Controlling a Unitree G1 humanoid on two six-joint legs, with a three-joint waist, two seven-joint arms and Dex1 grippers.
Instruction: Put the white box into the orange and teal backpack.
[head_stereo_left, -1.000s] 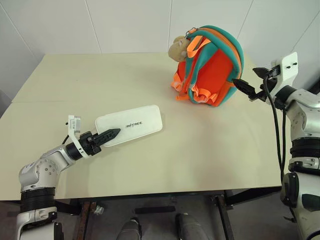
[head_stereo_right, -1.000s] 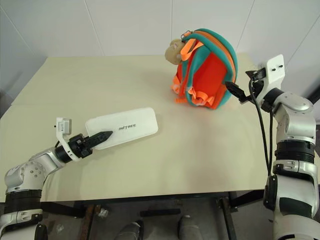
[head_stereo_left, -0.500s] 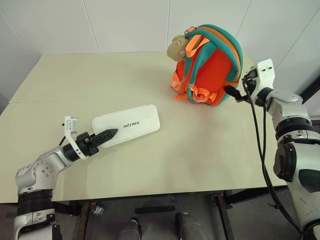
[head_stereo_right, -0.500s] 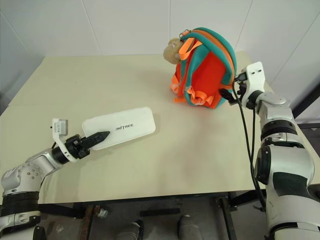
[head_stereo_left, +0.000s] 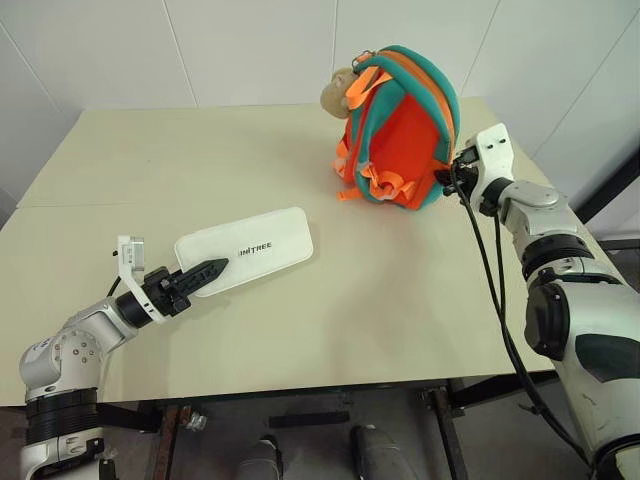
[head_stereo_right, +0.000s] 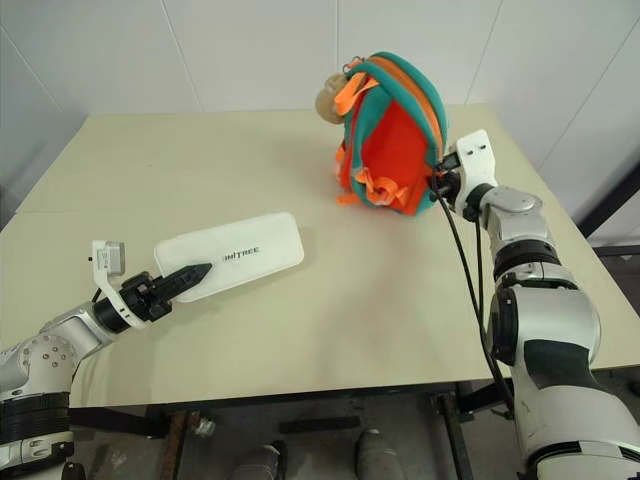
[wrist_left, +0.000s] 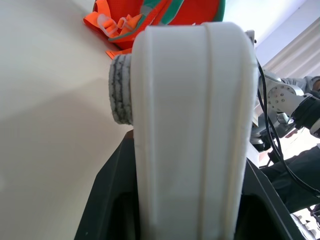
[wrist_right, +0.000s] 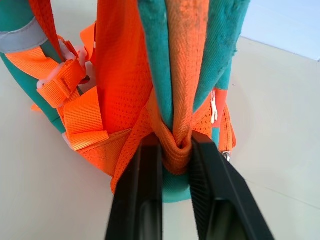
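The flat white rounded-corner box (head_stereo_left: 244, 249) with dark lettering is held above the beige table (head_stereo_left: 360, 300), its near end clamped in the left gripper (head_stereo_left: 205, 272). Farther right, the upright orange and teal fabric backpack (head_stereo_left: 400, 130) has its strap pinched between the right gripper's (wrist_right: 175, 160) black fingers (wrist_right: 140, 200).

The left hand (head_stereo_left: 212, 268) reaches forward low, fingers closed on the box; the right hand (wrist_right: 175, 150), arm extended, pinches its fingers nearly closed.

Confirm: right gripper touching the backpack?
Touching. In the right wrist view, the right gripper has both black fingers pinched on an orange webbing strap of the orange and teal backpack.
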